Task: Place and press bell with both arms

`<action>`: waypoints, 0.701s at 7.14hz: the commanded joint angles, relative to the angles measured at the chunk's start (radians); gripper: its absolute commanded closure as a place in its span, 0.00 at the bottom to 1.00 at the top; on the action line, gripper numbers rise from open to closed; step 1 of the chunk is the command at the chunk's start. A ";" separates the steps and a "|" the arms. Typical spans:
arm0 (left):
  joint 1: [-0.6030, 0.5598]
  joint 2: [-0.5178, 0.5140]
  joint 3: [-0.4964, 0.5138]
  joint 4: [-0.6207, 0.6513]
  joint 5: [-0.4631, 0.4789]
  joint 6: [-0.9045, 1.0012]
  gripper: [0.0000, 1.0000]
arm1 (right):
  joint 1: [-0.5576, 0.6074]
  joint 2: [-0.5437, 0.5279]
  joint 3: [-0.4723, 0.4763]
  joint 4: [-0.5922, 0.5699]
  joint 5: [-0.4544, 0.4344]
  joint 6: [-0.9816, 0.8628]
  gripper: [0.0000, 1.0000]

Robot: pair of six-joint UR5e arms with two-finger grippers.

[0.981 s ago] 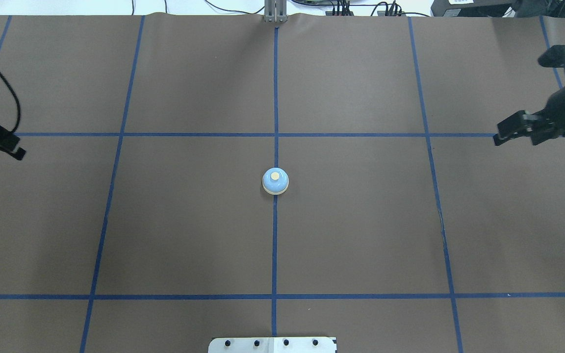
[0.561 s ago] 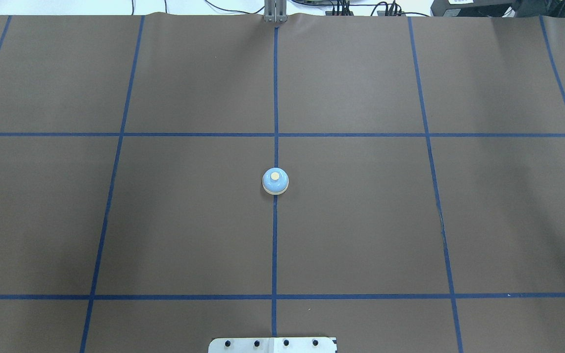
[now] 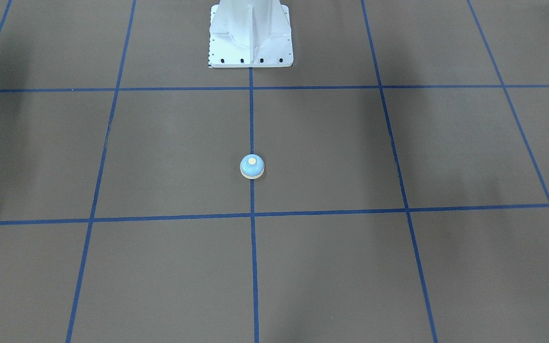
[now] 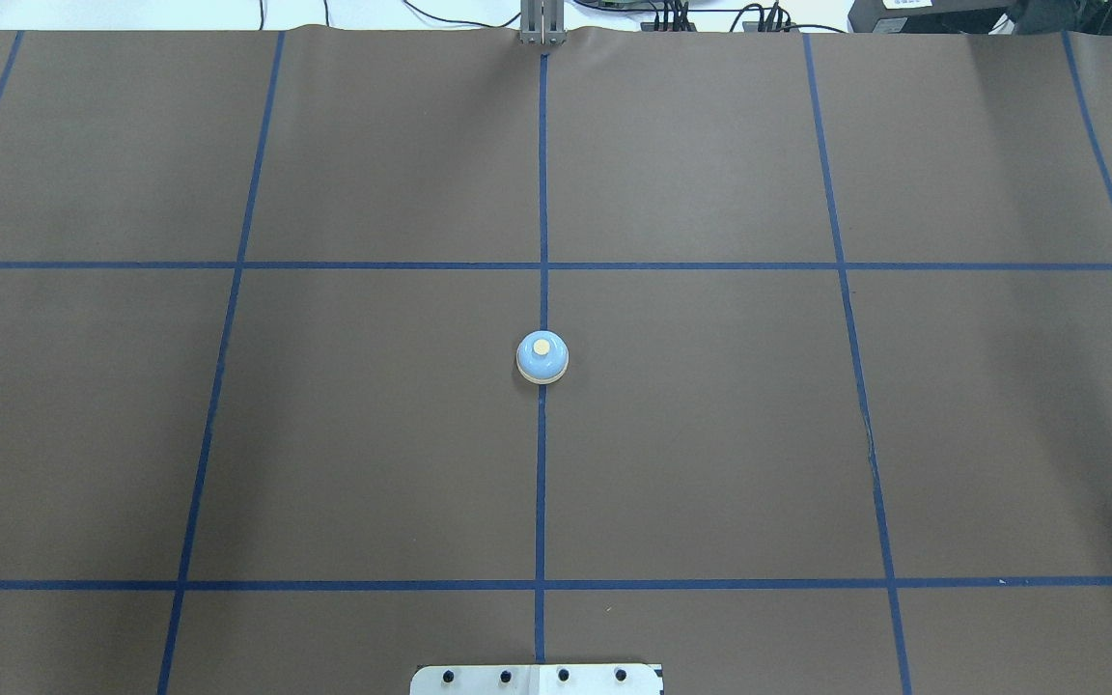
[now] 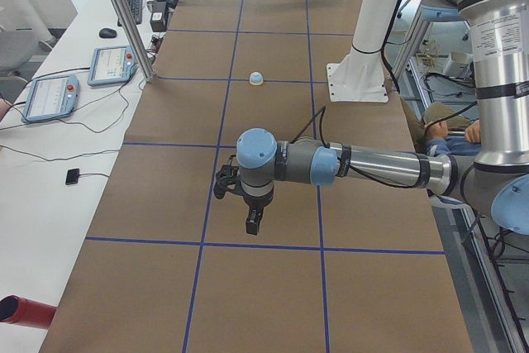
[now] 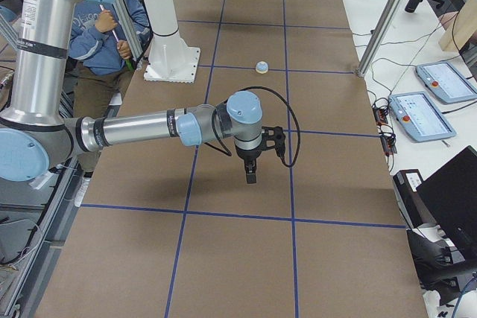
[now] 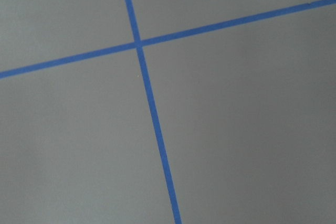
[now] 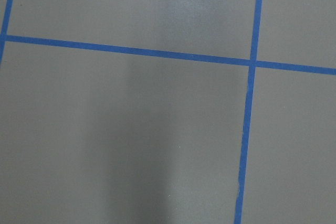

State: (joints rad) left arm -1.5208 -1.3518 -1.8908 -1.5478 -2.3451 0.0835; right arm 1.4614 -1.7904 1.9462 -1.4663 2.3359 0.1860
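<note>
Left arm (image 5: 387,169): out at its end of the worktop (image 4: 710,434), well apart from the bell; jaws wide open. Bell (image 4: 542,358): upright mid-worktop on the centre tape line (image 4: 541,483). Probably light, rigid, slick dome, so pinch low across the cream base and keep off the button. Right arm (image 6: 134,130): likewise far out, jaws wide open.

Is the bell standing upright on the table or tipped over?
Upright. The bell sits flat on its cream base, button on top, on the centre tape line.
</note>
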 commanded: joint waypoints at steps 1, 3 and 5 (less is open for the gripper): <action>-0.030 0.008 -0.007 0.002 -0.006 -0.030 0.00 | 0.060 0.002 -0.021 -0.003 -0.022 0.004 0.00; -0.032 0.006 -0.013 -0.003 0.000 -0.096 0.00 | 0.062 0.002 -0.042 -0.011 -0.032 0.007 0.00; -0.033 0.010 -0.017 -0.003 -0.006 -0.096 0.00 | 0.051 0.125 -0.062 -0.231 -0.030 -0.010 0.00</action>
State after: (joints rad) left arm -1.5524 -1.3450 -1.9057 -1.5506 -2.3481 -0.0102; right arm 1.5129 -1.7388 1.8935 -1.5672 2.3056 0.1846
